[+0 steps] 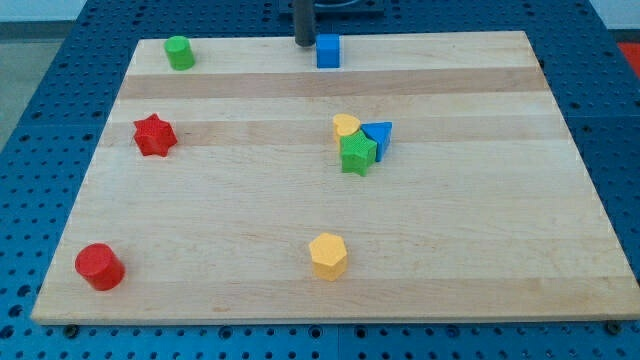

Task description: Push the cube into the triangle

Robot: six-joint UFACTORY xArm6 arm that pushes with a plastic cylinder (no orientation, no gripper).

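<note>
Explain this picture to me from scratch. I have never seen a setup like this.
One camera looks down at a wooden board. The dark rod at the view's top is my arm's end; my tip only pushes, it holds nothing. It sits just left of the blue cube. Mid-board, a blue triangle, a green star and a yellow heart-like block are bunched together. Elsewhere: a green cylinder top left, a red star at left, a red cylinder bottom left and a yellow hexagon at the bottom.
</note>
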